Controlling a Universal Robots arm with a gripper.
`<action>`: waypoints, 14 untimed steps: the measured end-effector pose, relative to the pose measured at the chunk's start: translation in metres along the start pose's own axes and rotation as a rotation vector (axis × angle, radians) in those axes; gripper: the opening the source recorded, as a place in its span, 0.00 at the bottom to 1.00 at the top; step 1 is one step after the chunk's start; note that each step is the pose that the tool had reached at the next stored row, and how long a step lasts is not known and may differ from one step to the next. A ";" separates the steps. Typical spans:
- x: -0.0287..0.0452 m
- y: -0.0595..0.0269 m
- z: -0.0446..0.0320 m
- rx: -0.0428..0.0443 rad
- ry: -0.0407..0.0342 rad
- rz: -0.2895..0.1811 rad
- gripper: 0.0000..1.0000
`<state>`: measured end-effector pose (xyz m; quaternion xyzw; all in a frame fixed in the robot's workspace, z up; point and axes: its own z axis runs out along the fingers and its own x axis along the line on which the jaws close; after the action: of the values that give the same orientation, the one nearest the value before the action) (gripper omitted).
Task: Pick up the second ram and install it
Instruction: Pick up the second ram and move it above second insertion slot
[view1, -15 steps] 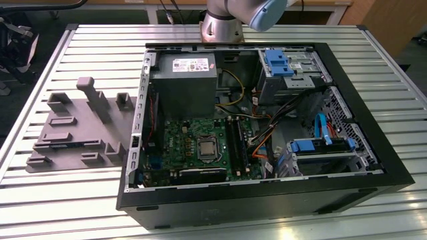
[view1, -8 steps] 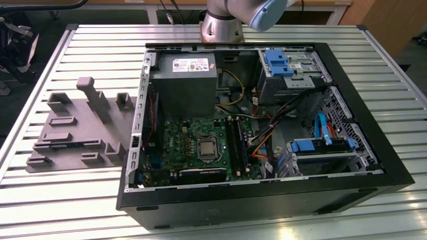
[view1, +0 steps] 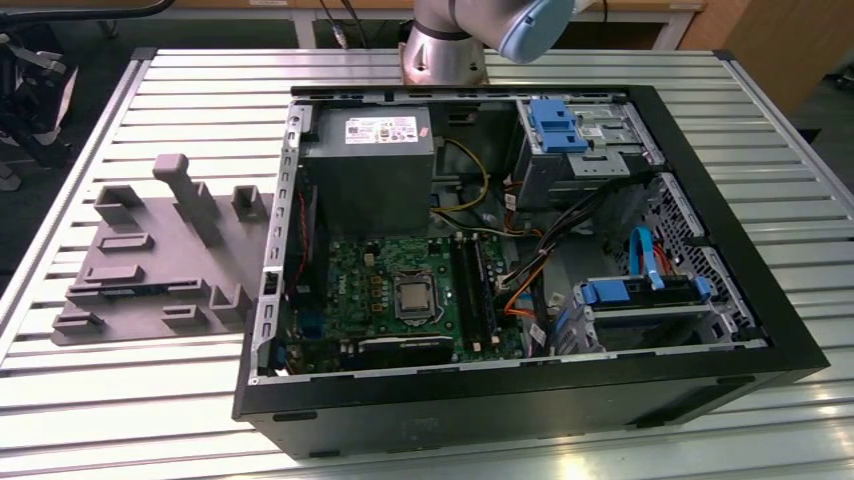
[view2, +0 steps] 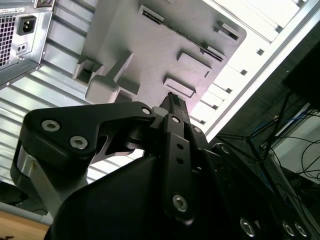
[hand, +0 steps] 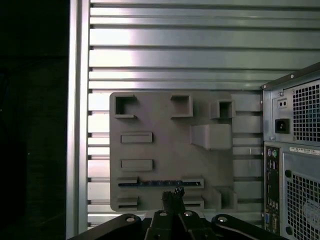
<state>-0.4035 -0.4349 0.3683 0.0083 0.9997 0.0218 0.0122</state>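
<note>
The second ram (hand: 160, 183) is a thin blue-green stick lying on edge in a long slot of the grey holder plate (hand: 165, 150). The same stick shows as a bluish strip (view1: 134, 291) in the front part of the plate (view1: 160, 260), at the exterior view's left. In the first wrist view my gripper (hand: 173, 193) hangs above the plate, its black fingertips pressed together just beside the stick's middle. It touches nothing and holds nothing. The second wrist view looks along the shut gripper (view2: 172, 101) toward the plate (view2: 150, 45).
An open black computer case (view1: 534, 400) lies on the slatted metal table (view1: 200, 80), with the green motherboard (view1: 387, 300) and its long black slots (view1: 470, 285) inside. The case's rear panel (hand: 292, 160) stands close beside the plate. The table edge (hand: 80, 125) runs along the plate's other side.
</note>
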 end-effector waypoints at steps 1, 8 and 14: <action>0.0000 0.0000 0.0000 0.0000 0.0000 0.000 0.11; 0.0000 0.0000 0.0000 -0.0005 0.0008 -0.020 0.11; 0.0000 0.0000 0.0000 -0.0013 0.0026 -0.058 0.11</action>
<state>-0.4035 -0.4349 0.3682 -0.0207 0.9995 0.0221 0.0115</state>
